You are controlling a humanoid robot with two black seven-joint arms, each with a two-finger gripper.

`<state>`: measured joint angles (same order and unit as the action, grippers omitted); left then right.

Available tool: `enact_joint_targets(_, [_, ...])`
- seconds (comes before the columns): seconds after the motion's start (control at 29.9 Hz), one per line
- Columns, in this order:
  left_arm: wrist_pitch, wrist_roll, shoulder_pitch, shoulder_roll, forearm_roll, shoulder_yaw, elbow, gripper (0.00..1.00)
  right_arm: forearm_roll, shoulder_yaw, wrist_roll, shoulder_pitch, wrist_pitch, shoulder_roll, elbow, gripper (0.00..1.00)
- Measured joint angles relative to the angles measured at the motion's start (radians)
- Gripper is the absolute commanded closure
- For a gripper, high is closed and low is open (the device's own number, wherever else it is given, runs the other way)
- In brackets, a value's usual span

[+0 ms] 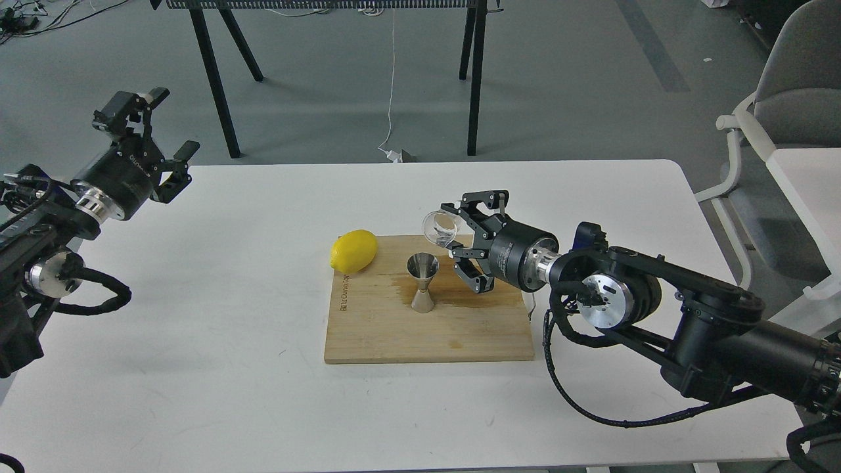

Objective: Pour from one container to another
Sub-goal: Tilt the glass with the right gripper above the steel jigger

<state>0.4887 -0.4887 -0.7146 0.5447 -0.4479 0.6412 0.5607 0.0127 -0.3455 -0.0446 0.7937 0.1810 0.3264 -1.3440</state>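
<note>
Right claw (460, 246) clamped on the small clear glass cup (441, 227), tipped on its side, mouth turned toward the camera, held above and just right of the steel jigger (422, 283). Jigger upright on the wooden cutting board (460, 328), mid-desk (230, 315), with a yellow lemon (353, 251) at the board's far left corner, apart from the jigger. Left claw (169, 135) raised over the desk's far left edge, fingers spread apart, holding nothing, well away from the board.

The right gripper (460, 243) holds the tipped glass cup (442, 227) just above the steel jigger (423, 282). A lemon (353, 251) lies left of the jigger.
</note>
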Motion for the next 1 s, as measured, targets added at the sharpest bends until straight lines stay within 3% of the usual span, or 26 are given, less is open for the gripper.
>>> enact_joint_targets(1.0, [0.0, 0.0, 0.0, -0.003, 0.0, 0.002, -0.002, 0.0, -0.058, 0.089, 0.0, 0.073, 0.002, -0.001, 0.0, 0.54])
